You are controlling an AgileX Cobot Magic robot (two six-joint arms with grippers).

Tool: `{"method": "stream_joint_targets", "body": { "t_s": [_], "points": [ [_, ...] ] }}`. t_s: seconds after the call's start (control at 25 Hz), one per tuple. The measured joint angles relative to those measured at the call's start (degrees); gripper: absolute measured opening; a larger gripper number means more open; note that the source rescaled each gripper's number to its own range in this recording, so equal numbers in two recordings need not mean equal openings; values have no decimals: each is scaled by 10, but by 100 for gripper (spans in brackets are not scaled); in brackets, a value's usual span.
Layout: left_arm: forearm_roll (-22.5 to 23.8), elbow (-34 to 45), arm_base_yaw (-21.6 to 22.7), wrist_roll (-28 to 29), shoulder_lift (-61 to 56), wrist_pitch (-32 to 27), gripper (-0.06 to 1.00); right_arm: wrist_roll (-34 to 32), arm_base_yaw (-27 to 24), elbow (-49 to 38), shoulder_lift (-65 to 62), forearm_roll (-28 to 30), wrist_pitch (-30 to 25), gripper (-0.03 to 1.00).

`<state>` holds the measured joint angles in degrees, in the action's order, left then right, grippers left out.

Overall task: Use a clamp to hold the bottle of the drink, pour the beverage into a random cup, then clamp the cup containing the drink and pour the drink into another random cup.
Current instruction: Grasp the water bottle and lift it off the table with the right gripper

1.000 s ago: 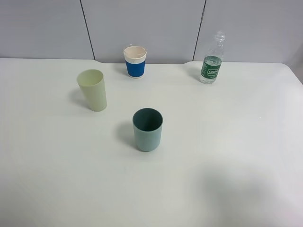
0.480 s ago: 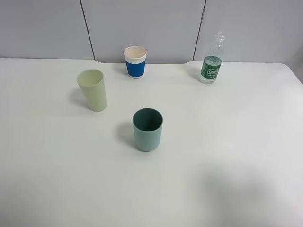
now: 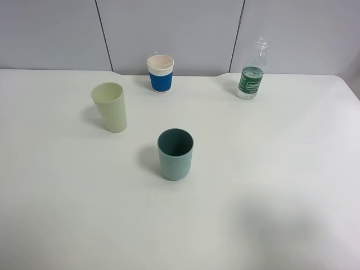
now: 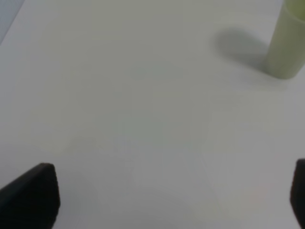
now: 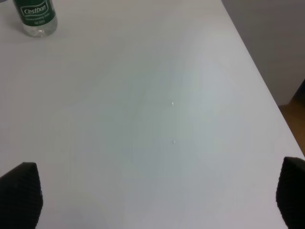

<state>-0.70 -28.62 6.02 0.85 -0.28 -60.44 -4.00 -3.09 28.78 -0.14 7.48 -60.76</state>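
A clear bottle [image 3: 251, 76] with a green label stands at the table's back right; its base also shows in the right wrist view [image 5: 35, 18]. A pale green cup [image 3: 110, 107] stands at the left and shows in the left wrist view [image 4: 286, 45]. A teal cup [image 3: 175, 153] stands in the middle. A white cup with a blue sleeve [image 3: 160, 73] stands at the back. No arm shows in the exterior view. My left gripper [image 4: 162, 195] and right gripper [image 5: 157, 200] are open and empty over bare table, far from the objects.
The white table [image 3: 270, 169] has its right edge close to my right gripper [image 5: 267, 95], with floor beyond it. A grey panelled wall [image 3: 180, 28] runs behind the table.
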Motion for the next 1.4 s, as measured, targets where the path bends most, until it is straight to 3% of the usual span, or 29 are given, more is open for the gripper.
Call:
{"method": "stream_joint_targets", "body": {
  "t_s": [1.4],
  "points": [
    [0, 0, 0, 0, 0, 0, 96, 0, 0, 0, 0, 0, 0, 100]
  ]
}}
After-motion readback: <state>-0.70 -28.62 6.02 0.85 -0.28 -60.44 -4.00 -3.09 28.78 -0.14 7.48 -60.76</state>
